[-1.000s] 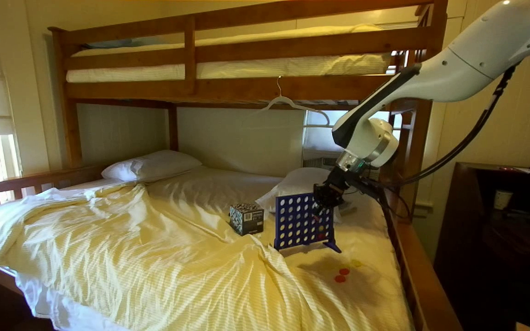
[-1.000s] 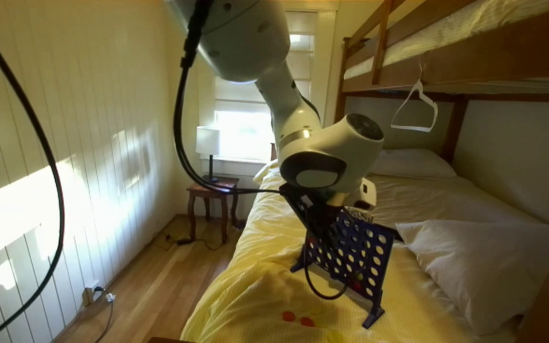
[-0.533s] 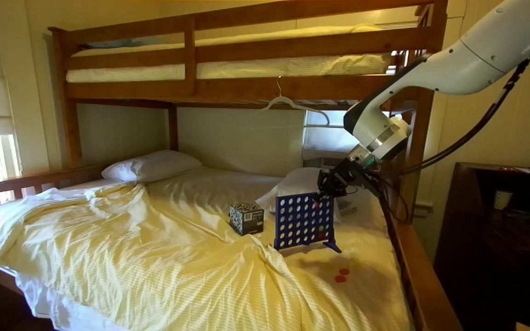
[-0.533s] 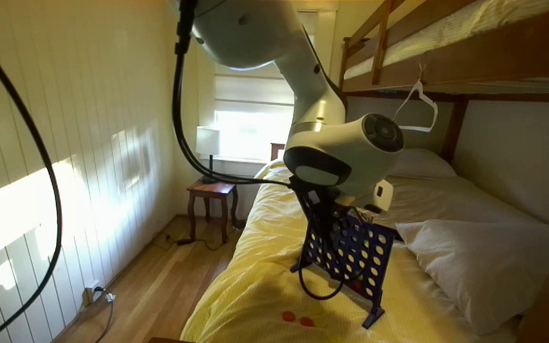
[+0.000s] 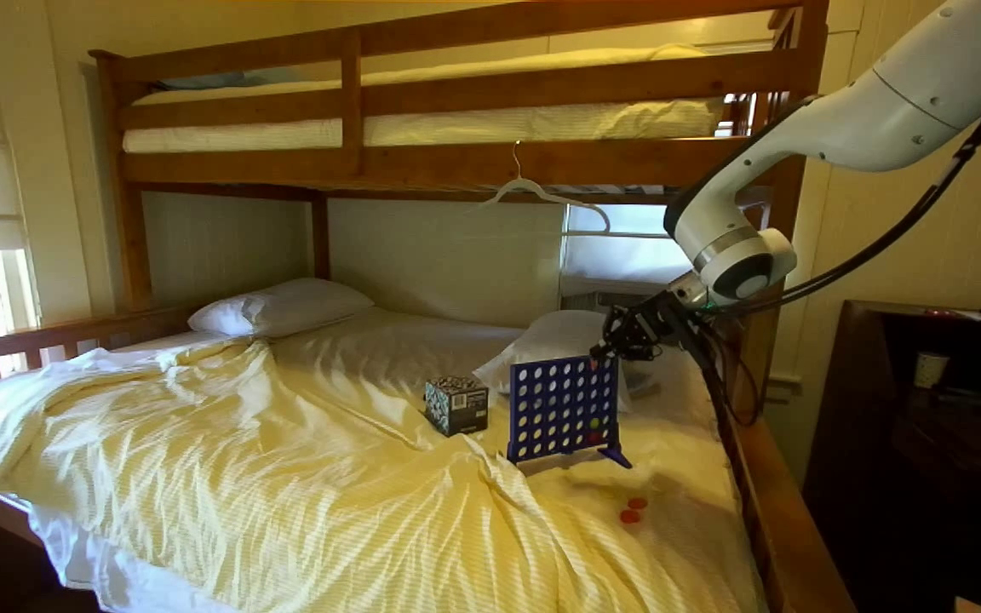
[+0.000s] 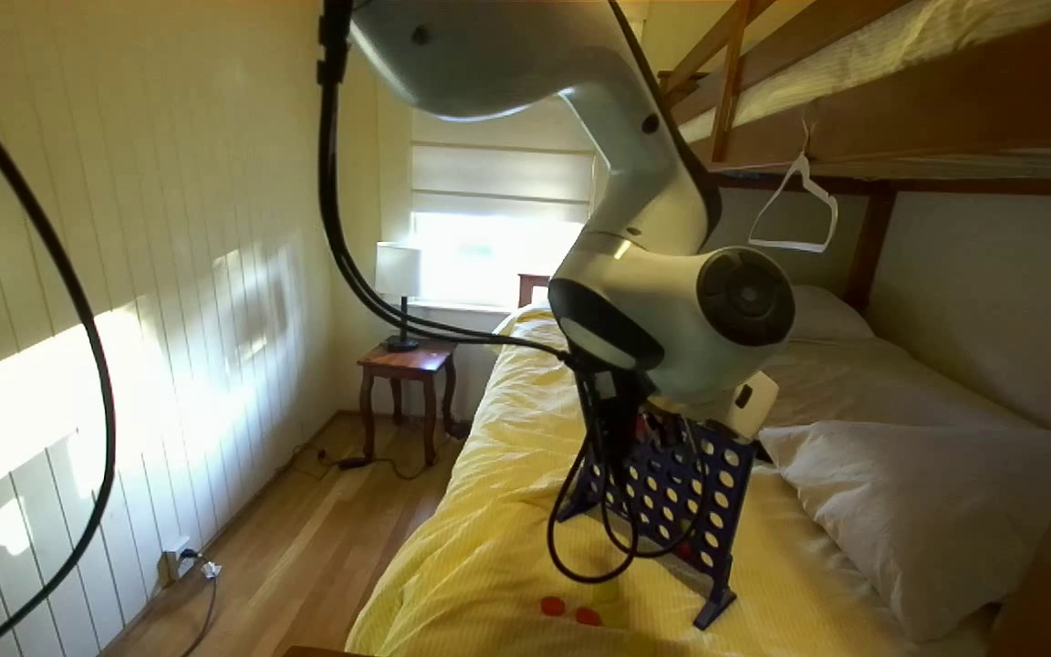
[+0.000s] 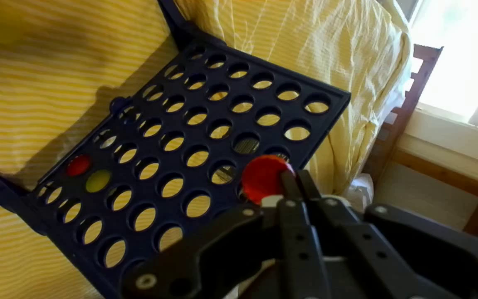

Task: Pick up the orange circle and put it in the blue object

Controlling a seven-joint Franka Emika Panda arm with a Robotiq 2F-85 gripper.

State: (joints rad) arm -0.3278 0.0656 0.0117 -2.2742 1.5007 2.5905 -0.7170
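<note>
Closest to us in the wrist view, black fingers [image 7: 293, 220] are pressed nearly together, pinching an orange-red disc [image 7: 262, 178] by its edge. We find the disc held close by the top edge of an upright dark blue grid [image 7: 196, 135]; from these angles, we cannot tell whether it touches the grid. Low in that grid, a yellow disc [image 7: 98, 180] sits directly above a red disc [image 7: 78, 165] in one column. Around it spreads a rumpled yellow bedspread [image 5: 286, 477], where in both exterior views two loose red discs [image 6: 553, 606] lie close together near the grid; the wrist view adds a loose yellow disc [image 7: 0, 20]. Past the grid we see a patterned box [image 5: 456, 405], then white pillows [image 5: 282, 308]. Farther back, a white hanger [image 5: 520, 184] hangs from the upper bunk [image 5: 439, 164], and in an exterior view a lamp [image 6: 398, 269] stands on a small wooden nightstand [image 6: 407, 362] by a bright window [image 6: 480, 260].
</note>
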